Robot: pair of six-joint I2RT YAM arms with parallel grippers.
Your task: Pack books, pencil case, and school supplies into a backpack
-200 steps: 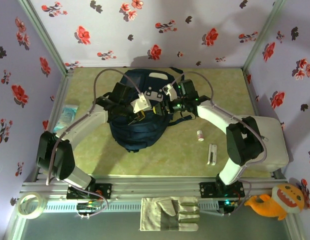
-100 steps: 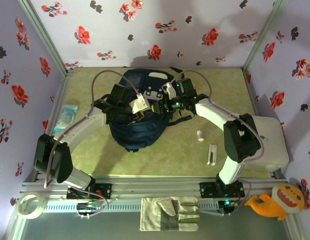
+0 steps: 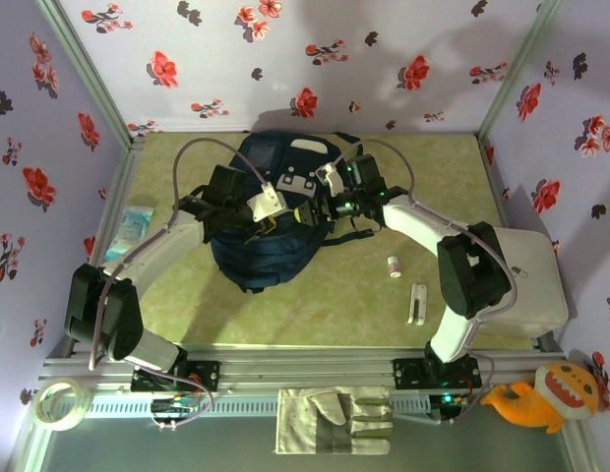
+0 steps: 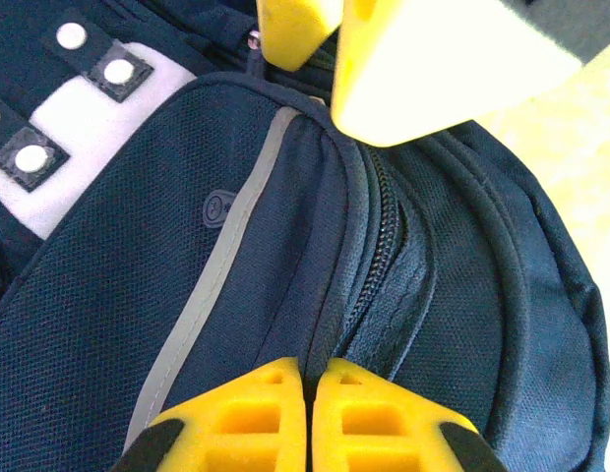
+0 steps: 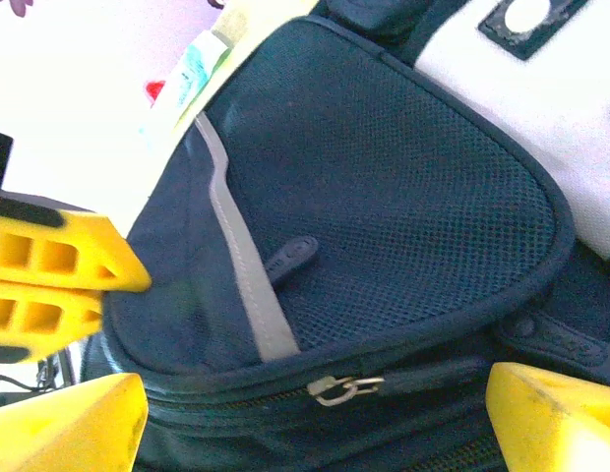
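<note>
Backpack [image 3: 248, 258] lies flat. Left pincer [image 4: 306, 379], reaching in from nine o'clock, is pinched shut at its zipper. Right pincer [image 5: 310, 413], from three o'clock, gapes wide astride a zipper pull [image 5: 342, 388].

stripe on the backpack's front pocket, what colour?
Pale grey stripe on the dark navy backpack; clearest in the left wrist view.
</note>
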